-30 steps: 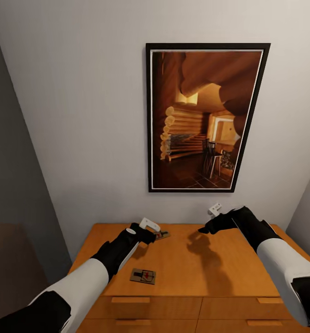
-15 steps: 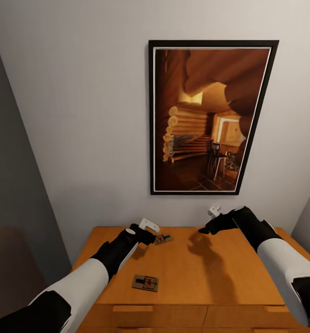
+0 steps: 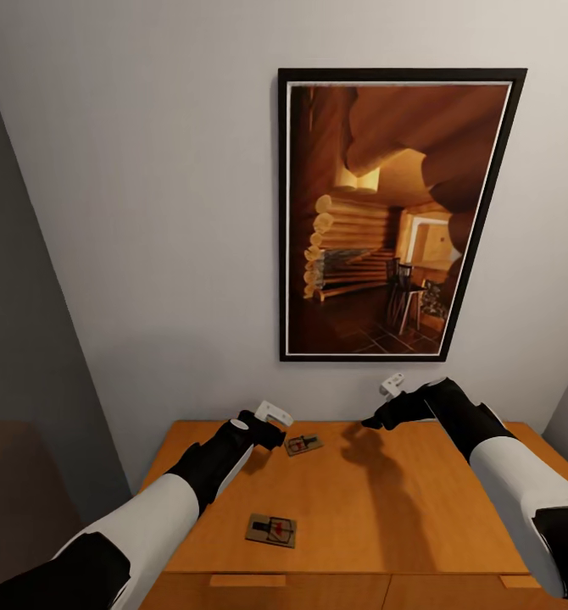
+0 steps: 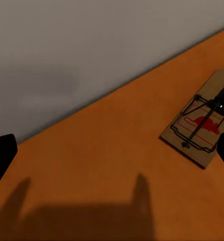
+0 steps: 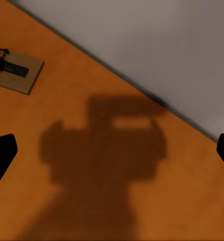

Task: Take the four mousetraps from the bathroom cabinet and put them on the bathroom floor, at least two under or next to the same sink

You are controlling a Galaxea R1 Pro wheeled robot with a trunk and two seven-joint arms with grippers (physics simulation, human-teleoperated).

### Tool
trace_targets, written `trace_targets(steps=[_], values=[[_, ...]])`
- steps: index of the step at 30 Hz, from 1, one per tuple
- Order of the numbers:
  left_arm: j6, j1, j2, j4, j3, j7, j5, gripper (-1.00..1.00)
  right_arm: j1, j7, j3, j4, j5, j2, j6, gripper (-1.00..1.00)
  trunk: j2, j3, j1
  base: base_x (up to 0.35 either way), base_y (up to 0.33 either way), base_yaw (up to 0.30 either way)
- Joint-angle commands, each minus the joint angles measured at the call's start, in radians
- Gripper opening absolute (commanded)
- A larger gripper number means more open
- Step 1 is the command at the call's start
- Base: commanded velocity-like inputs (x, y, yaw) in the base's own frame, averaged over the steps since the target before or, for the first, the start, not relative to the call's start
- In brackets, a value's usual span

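Cabinet: wide orange-brown wooden cabinet (image 3: pixel 386 508), flat top.
Mousetraps: tan board mousetrap (image 3: pixel 303 444) near back edge; another (image 3: pixel 271 529) near front edge.
Left gripper (image 3: pixel 271 428): spread, empty.
Right gripper (image 3: pixel 375 413): spread, empty.

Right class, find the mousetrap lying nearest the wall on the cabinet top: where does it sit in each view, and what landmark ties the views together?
Head view: the far mousetrap, just beyond the left gripper.
Left wrist view: same mousetrap, flat by a dark fingertip.
Right wrist view: its end at the frame edge.
Shared landmark: the seam where the cabinet top meets the grey wall.
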Motion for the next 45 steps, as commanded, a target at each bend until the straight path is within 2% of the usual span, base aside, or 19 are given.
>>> trace_targets(steps=[1, 7, 12, 18, 29, 33, 45], values=[[0.005, 0.0, 0.0, -0.001, -0.002, -0.002, -0.003, 1.0, 0.0, 0.006, 0.002, -0.002, 0.005, -0.001, 0.003, 1.0, -0.001, -0.001, 0.0, 0.006, 0.003, 0.0], [0.005, 0.0, 0.0, -0.001, -0.013, -0.008, -0.043, 1.0, 0.0, 0.007, 0.001, -0.003, 0.003, 0.0, 0.002, 1.0, -0.001, -0.001, 0.0, 0.003, 0.001, 0.0], [-0.002, -0.001, 0.0, -0.002, -0.041, -0.061, -0.07, 1.0, 0.0, 0.009, 0.0, -0.004, 0.006, 0.0, 0.003, 1.0, -0.001, -0.001, 0.0, 0.0, 0.0, 0.0], [-0.006, 0.0, 0.0, -0.002, -0.05, -0.101, -0.079, 1.0, 0.0, 0.01, 0.002, -0.007, 0.009, 0.005, 0.001, 1.0, -0.001, -0.001, 0.0, 0.0, 0.0, 0.0], [-0.007, 0.0, 0.0, -0.003, -0.044, -0.106, -0.085, 1.0, 0.0, 0.001, 0.004, -0.003, 0.006, 0.037, -0.006, 1.0, -0.001, -0.001, 0.0, 0.0, 0.0, 0.0], [-0.007, 0.0, 0.0, -0.003, -0.04, -0.106, -0.085, 1.0, 0.0, 0.004, 0.003, -0.003, 0.005, 0.041, -0.001, 1.0, -0.001, -0.001, 0.0, 0.0, 0.0, -0.015], [-0.008, -0.001, 0.0, -0.004, -0.032, -0.105, -0.083, 1.0, 0.0, 0.0, 0.002, -0.002, 0.001, 0.043, 0.003, 1.0, -0.001, -0.001, 0.0, 0.0, 0.0, -0.21]])
